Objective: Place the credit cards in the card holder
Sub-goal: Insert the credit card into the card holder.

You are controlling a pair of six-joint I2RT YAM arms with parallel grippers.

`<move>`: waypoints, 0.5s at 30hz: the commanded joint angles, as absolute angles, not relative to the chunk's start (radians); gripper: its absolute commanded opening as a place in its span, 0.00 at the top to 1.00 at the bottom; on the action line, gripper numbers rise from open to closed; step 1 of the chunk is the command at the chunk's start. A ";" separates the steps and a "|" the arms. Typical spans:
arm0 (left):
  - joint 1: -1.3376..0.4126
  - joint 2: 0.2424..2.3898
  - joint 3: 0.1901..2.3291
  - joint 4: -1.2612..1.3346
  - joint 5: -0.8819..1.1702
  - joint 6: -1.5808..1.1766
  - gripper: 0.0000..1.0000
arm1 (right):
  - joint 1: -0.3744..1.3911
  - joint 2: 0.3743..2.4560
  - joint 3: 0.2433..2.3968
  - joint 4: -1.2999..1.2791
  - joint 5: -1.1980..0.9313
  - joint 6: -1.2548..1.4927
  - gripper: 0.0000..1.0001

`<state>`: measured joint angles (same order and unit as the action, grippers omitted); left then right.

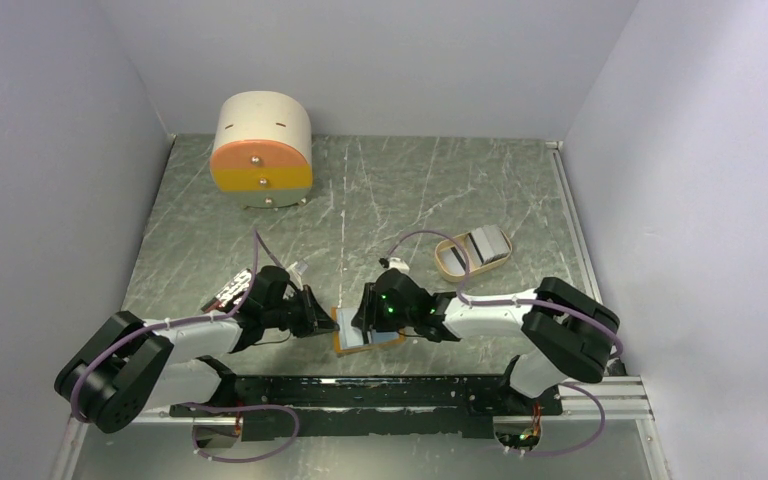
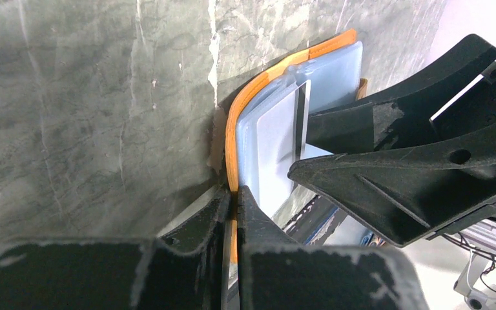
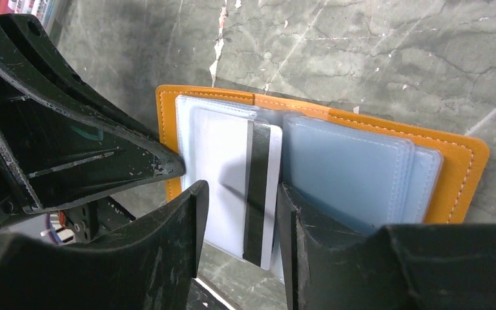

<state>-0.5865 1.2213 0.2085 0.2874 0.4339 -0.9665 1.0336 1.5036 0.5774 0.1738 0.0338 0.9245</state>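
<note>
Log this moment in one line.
left claw: pinching card holder edge | right claw: part open around striped credit card over its open inside

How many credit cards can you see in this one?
3: one striped card on the open card holder, between the right hand's fingers; two cards in the oval tray, where more may be stacked underneath.

We look into a robotics lab test cell: plain pale walls (image 1: 50, 200) box a marbled grey surface (image 1: 410, 190); left arm (image 1: 175, 345) and right arm (image 1: 500, 310) bolt to a black rail (image 1: 390, 392).
</note>
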 commanded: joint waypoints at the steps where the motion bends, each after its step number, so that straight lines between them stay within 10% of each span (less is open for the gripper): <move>1: -0.592 1.224 0.219 0.316 0.454 -0.970 0.91 | 1.042 1.539 0.602 0.093 0.040 0.893 0.52; 15: -0.593 1.211 0.239 0.275 0.442 -0.959 0.87 | 1.049 1.544 0.601 0.141 -0.010 0.931 0.50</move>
